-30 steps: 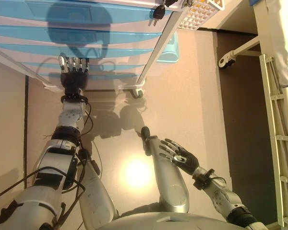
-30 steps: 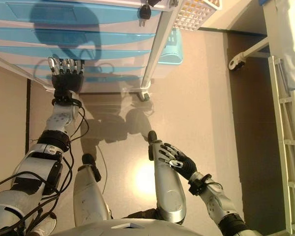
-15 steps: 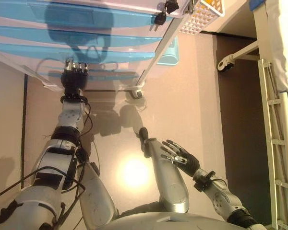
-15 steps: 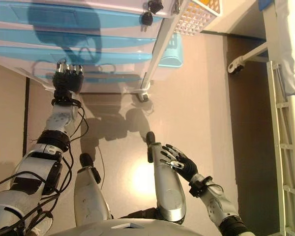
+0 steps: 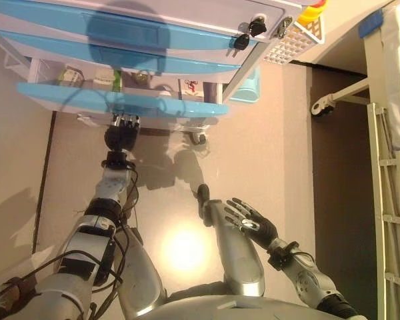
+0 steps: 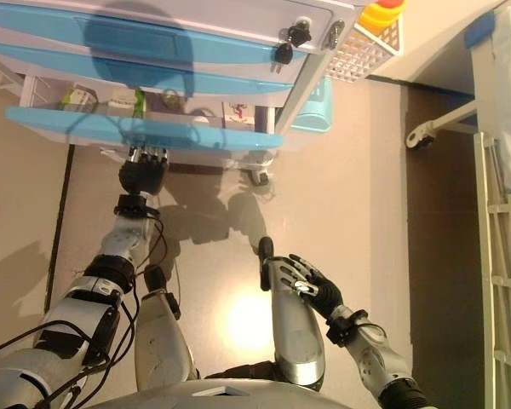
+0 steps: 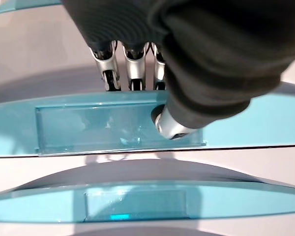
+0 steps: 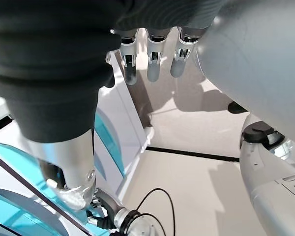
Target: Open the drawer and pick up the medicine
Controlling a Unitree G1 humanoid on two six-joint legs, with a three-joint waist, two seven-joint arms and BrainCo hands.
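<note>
We see our left hand [image 5: 121, 135] reaching up under the blue front of the drawer [image 5: 120, 101], which stands pulled out from the cabinet [image 5: 187, 27]. In the left wrist view its fingers [image 7: 129, 69] hook over the top edge of the clear handle [image 7: 98, 130] and the thumb [image 7: 169, 125] presses on its face, so the hand is closed on the handle. Just beyond the hand, inside the open drawer, lie small medicine boxes [image 5: 93, 77]; no hand touches them. Our right hand [image 5: 250, 220] hangs well apart from the drawer, low over the floor [image 5: 267, 147], its fingers straight and spread, holding nothing. Keys [image 5: 247, 35] hang from the cabinet's upper drawers
</note>
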